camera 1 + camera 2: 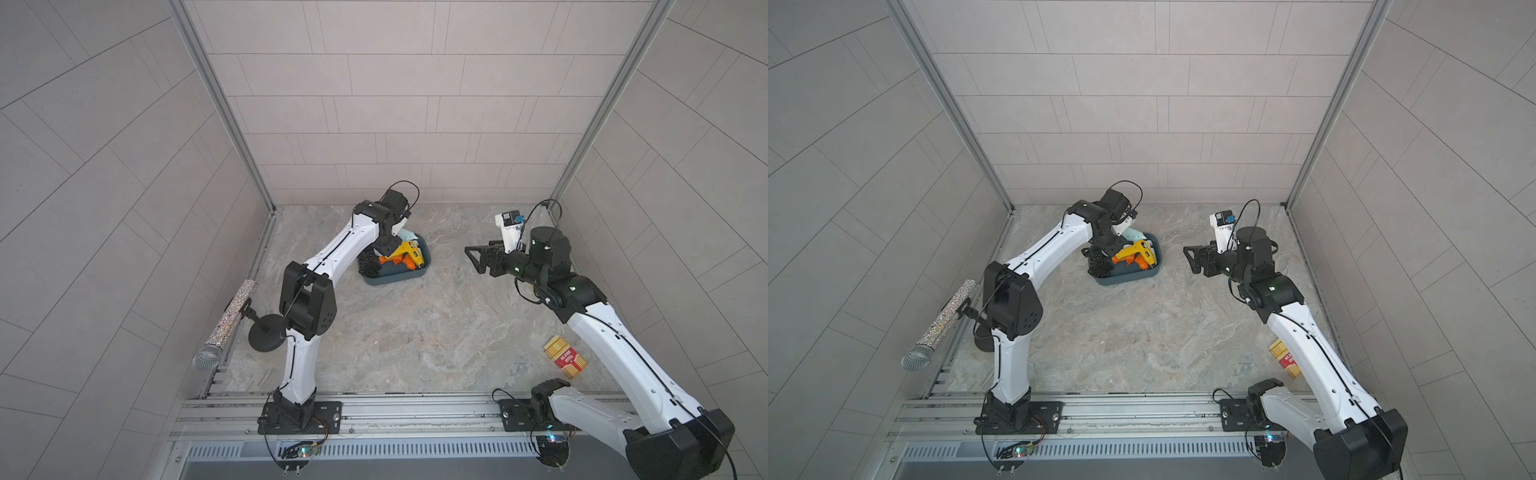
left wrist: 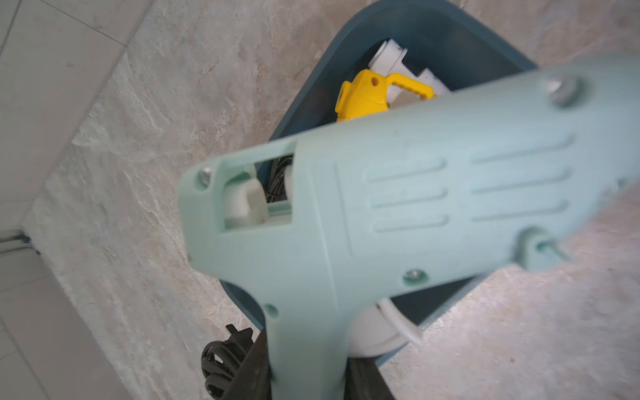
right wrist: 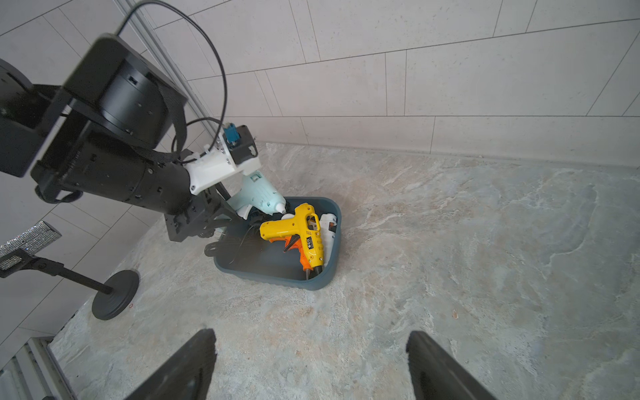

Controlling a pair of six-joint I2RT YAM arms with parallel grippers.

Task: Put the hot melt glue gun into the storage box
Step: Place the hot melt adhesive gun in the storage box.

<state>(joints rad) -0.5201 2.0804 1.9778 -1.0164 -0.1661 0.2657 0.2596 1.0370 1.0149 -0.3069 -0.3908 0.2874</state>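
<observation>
The left gripper [image 2: 308, 375] clamps a mint glue gun [image 2: 398, 207] over the storage box [image 3: 277, 281]. The right gripper [image 3: 311, 346], jaws spread, is well apart.

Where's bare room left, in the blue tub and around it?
In the storage box, bare floor lies between the black cords and the yellow glue gun, by its near wall; the far side is crowded. Table between box and red-and-yellow carton: bare.
</observation>
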